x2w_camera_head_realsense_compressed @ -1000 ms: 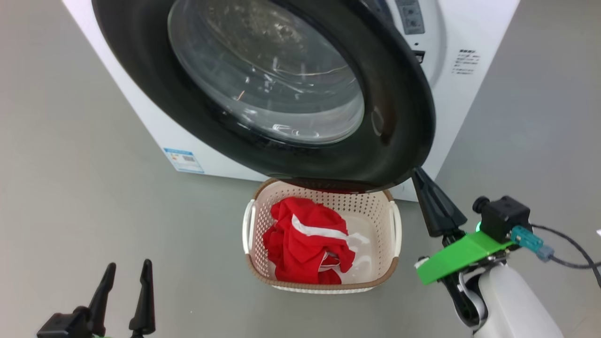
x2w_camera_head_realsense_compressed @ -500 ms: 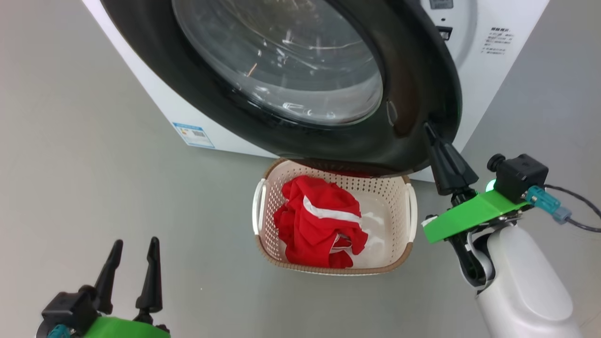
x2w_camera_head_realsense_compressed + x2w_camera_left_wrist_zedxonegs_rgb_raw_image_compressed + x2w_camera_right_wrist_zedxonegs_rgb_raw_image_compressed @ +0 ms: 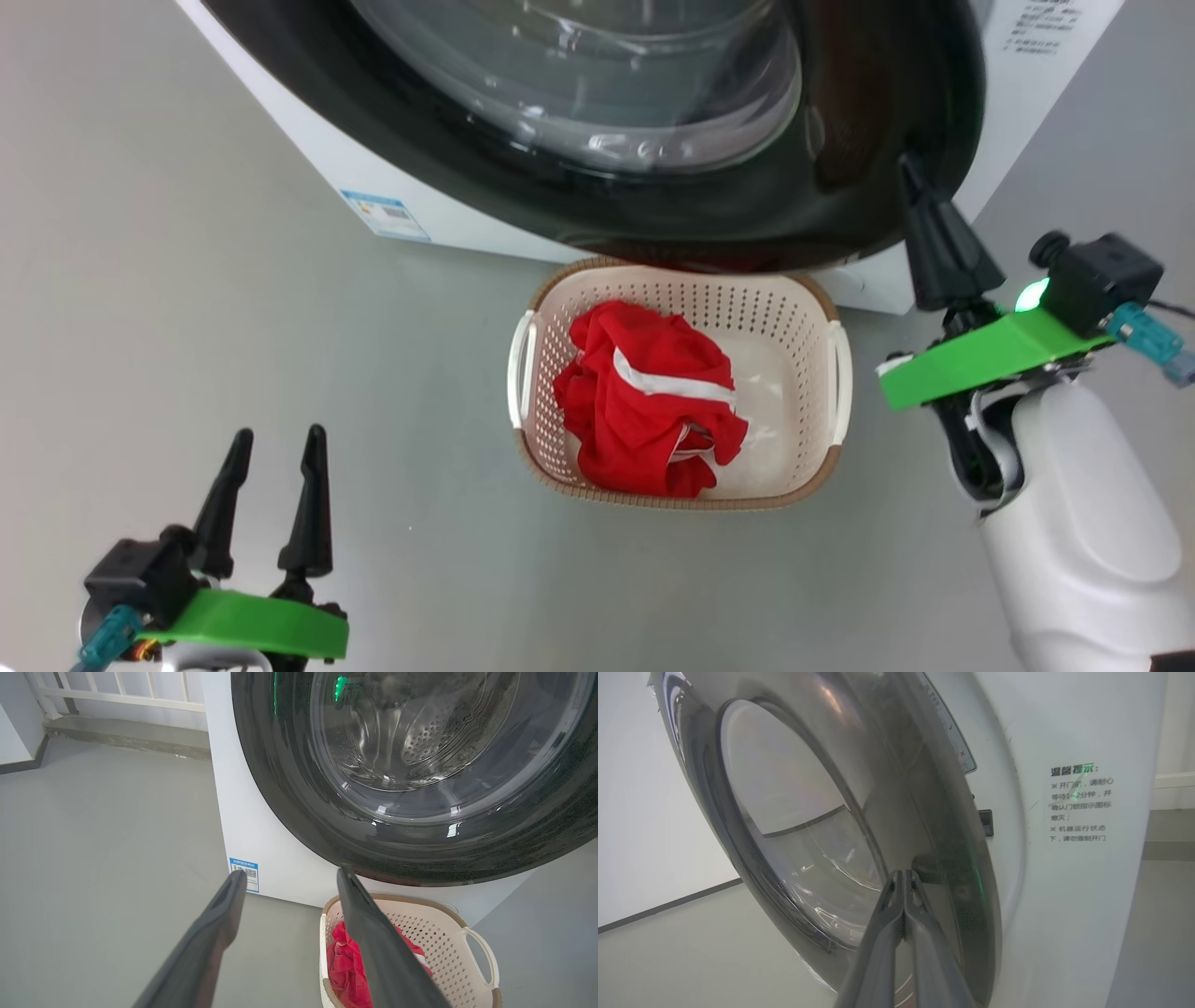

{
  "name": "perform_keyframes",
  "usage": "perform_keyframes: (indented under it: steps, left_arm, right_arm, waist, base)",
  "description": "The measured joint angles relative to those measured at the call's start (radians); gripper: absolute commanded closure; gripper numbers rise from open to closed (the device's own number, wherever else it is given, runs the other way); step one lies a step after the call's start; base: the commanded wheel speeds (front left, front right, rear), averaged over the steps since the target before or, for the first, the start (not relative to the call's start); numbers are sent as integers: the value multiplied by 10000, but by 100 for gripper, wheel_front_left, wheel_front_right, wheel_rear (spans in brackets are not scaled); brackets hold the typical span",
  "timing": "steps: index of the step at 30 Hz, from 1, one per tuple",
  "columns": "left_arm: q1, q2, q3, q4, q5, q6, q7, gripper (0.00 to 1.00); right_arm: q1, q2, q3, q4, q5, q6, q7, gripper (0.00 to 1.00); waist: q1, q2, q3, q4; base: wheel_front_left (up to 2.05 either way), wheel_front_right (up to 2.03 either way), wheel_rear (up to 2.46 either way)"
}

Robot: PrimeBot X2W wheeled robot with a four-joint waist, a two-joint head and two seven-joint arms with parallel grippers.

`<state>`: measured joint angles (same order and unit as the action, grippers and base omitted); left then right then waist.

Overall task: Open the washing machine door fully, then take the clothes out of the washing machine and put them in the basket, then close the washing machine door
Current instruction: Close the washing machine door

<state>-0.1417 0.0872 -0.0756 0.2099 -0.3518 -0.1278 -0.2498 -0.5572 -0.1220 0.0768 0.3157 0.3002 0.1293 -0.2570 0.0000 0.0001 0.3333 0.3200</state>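
The washing machine door [image 3: 747,215] with its black rim and glass bowl hangs over the far edge of the basket [image 3: 672,502]. Red clothes [image 3: 644,411] with a white stripe lie in the basket's left half. My right gripper [image 3: 907,163] is shut, its tips pressed on the door's right rim. In the right wrist view, the shut right gripper [image 3: 903,873] touches the door [image 3: 794,826], which stands close to the front of the white washing machine [image 3: 1064,896]. My left gripper [image 3: 280,434] is open and holds nothing, low at the left. The left wrist view shows the left gripper [image 3: 290,875], door [image 3: 420,844], basket [image 3: 448,924] and clothes [image 3: 343,961].
Grey floor lies all around. A blue label [image 3: 385,213] marks the machine's lower left front. A notice sticker [image 3: 1080,802] sits right of the door. A white railing [image 3: 117,693] and a grey ledge stand behind the machine's left side.
My shut right gripper has moved forward from under the door's edge onto its right rim. The door has swung closer to the machine. The head camera has shifted.
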Motion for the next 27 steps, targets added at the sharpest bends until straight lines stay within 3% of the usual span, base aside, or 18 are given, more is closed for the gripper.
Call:
perform_keyframes:
  steps: [17,27]
  left_arm:
    - [-620,-102,-215,-100,-140,0,-27,0]
    - [-802,-102,-228,-198,-186,0,-27,0]
  right_arm:
    - [-1420,-240,-535,-81,-255,0,0,100]
    - [-1679,54,-930,-278,-453,90,-2,100]
  waist:
    - [0,0,995,176]
    - [0,0,1295,183]
  base:
    - [0,0,0]
    - [0,0,0]
